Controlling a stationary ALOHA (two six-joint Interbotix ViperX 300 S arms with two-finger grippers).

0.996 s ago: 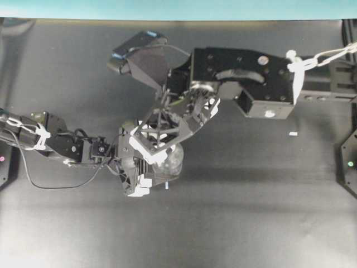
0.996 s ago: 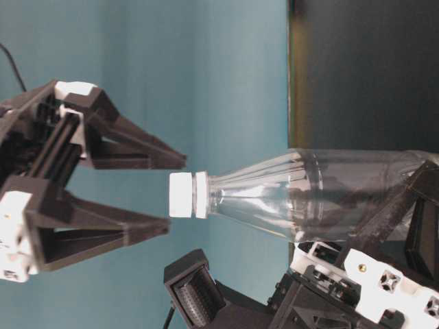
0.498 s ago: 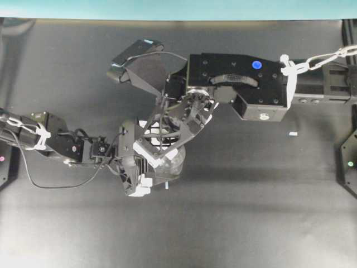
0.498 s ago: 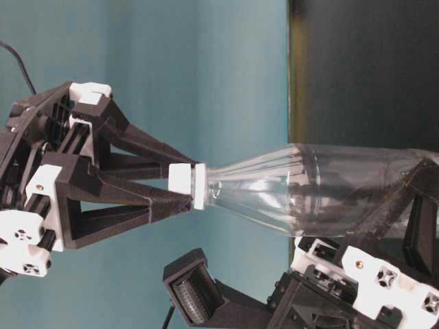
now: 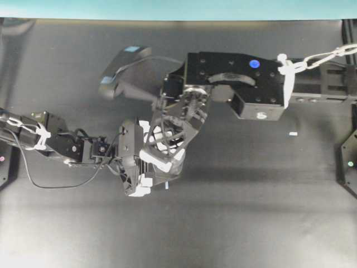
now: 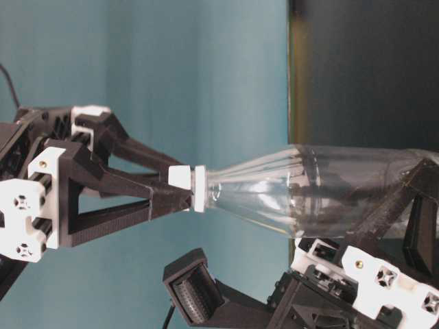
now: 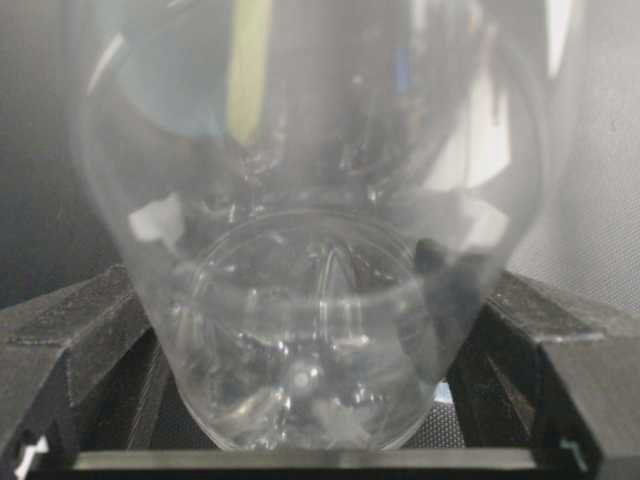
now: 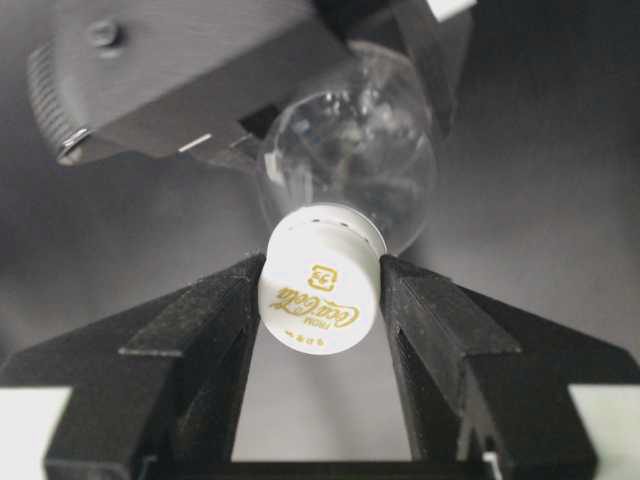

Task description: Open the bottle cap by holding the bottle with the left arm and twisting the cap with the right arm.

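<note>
The clear bottle (image 5: pixel 175 163) stands upright on the black table, its base wedged between the black fingers (image 7: pixel 70 345) of my left gripper (image 7: pixel 320 350), which is shut on it. In the overhead view the left gripper (image 5: pixel 146 162) comes in from the left, low on the body. My right gripper (image 5: pixel 165 149) reaches down from above and hides the top there. The table-level view is turned sideways; in it the right gripper (image 6: pixel 182 187) pinches the white bottle cap (image 6: pixel 181 185). Both black fingers (image 8: pixel 210 330) press the sides of the cap (image 8: pixel 320 290), which bears gold lettering.
A tiny white fleck (image 5: pixel 293 134) lies on the table to the right. The right arm's boxy segment (image 5: pixel 245 84) spans the upper middle. A black mount (image 5: pixel 349 163) sits at the right edge; a teal wall (image 5: pixel 178 8) runs along the back.
The right gripper, open beside the cap a second ago, has closed on it and turned at the wrist. The left gripper and bottle have stayed in place.
</note>
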